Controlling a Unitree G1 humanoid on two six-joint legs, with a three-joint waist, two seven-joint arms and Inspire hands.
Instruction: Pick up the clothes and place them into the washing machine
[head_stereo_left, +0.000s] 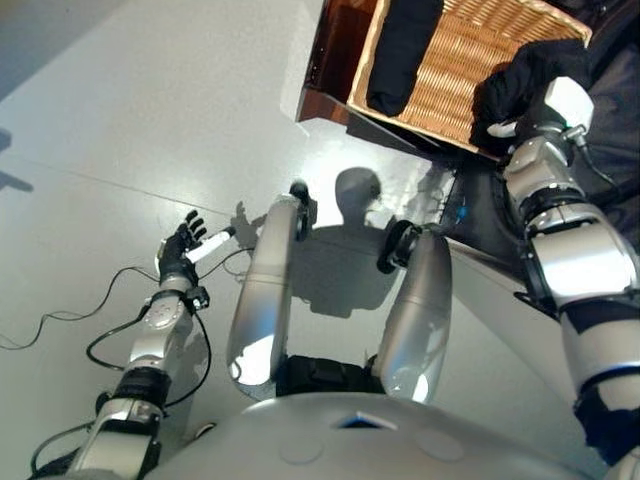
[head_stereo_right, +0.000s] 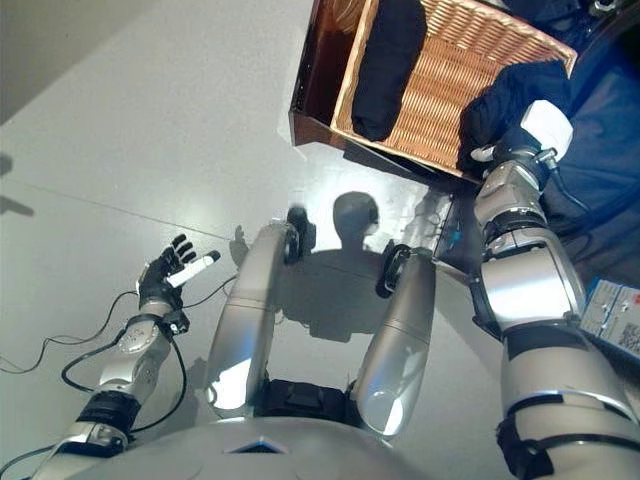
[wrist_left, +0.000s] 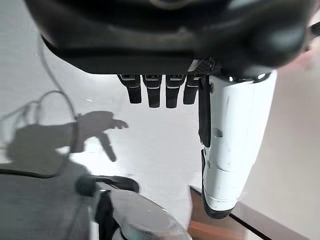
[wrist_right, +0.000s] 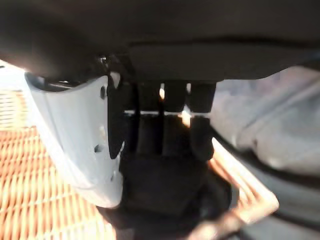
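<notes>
Dark clothes (head_stereo_right: 388, 60) in wicker basket (head_stereo_right: 455, 70)

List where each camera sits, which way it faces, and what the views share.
Left eye view: on the head, looking down at the wicker basket; left hand lower left.
Right eye view: beside it, same scene; right hand on a dark garment.
Left wrist view: on the left wrist, along straight fingers toward the floor.
Right wrist view: on the right wrist, fingers curled on the garment.
Shared: basket and garment appear in both eye views and the right wrist view.
</notes>
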